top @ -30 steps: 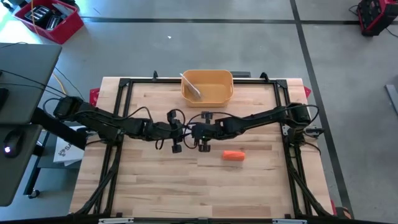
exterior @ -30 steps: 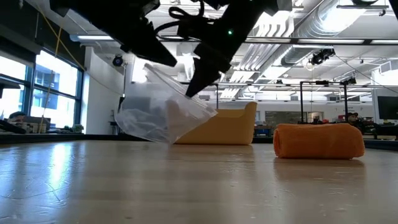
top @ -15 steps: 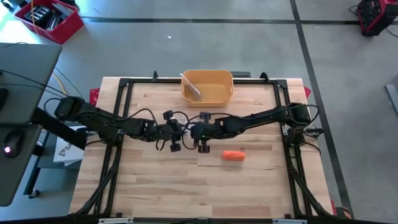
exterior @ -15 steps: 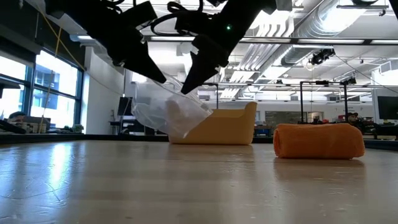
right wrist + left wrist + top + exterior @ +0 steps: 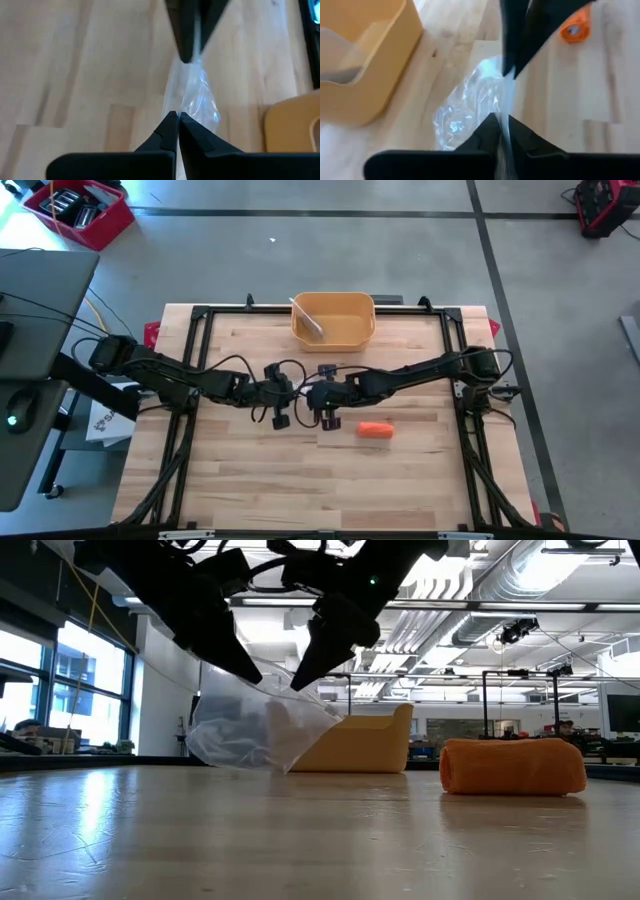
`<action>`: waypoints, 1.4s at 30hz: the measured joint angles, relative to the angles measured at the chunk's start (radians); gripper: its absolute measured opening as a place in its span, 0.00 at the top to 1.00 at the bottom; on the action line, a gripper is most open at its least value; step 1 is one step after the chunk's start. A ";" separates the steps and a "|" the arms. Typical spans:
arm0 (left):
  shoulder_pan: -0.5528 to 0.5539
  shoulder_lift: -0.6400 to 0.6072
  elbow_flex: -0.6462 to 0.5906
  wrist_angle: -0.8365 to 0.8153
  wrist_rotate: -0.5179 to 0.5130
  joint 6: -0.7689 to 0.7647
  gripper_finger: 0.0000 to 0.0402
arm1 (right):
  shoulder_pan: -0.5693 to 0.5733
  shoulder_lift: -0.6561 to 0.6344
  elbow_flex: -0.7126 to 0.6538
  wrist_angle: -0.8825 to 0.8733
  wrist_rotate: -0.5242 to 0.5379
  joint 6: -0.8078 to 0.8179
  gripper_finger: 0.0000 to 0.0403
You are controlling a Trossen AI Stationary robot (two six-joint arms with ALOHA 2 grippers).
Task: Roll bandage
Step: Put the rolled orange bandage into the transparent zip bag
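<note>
A clear plastic bag (image 5: 255, 730) hangs at the table's middle between my two grippers, its bottom down at the tabletop. My left gripper (image 5: 502, 122) is shut on its top edge, and my right gripper (image 5: 178, 116) is shut on the same edge just to the right. In the high view the two grippers (image 5: 290, 394) (image 5: 313, 393) nearly meet. A pale shape shows inside the bag. An orange rolled bandage (image 5: 375, 430) lies on its side on the table, right of the grippers and nearer the front edge. My left gripper pinches the bag's top edge (image 5: 506, 107) between its two fingers, coming from above and from the table's left, slanting down. The bag hangs below the fingers. My right gripper pinches the top edge (image 5: 181, 107) between its two fingers, slanting down from the table's right. The film runs taut between the two holds.
A yellow bin (image 5: 333, 320) stands at the far edge of the table, with a pale object lying in it. Black frame rails (image 5: 190, 380) run along the table's sides. Bare wood lies toward the near edge.
My left gripper has shut on the bag's top edge, after standing open beside it. The bag, which hung bunched from my right gripper half a second ago, now spreads wider toward the table's left and reaches lower.
</note>
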 joint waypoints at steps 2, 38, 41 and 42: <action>0.003 0.000 0.000 -0.002 0.029 -0.050 0.98 | 0.011 0.000 0.000 -0.002 -0.001 -0.003 1.00; -0.044 0.009 0.000 0.158 0.014 -0.556 1.00 | 0.091 -0.136 -0.380 0.582 0.094 -0.241 0.55; -0.044 0.009 0.000 0.174 0.028 -0.556 1.00 | 0.081 -0.136 -0.380 0.550 0.119 -0.210 0.55; -0.044 0.009 0.000 0.180 0.031 -0.556 1.00 | 0.080 -0.136 -0.380 0.544 0.132 -0.204 0.56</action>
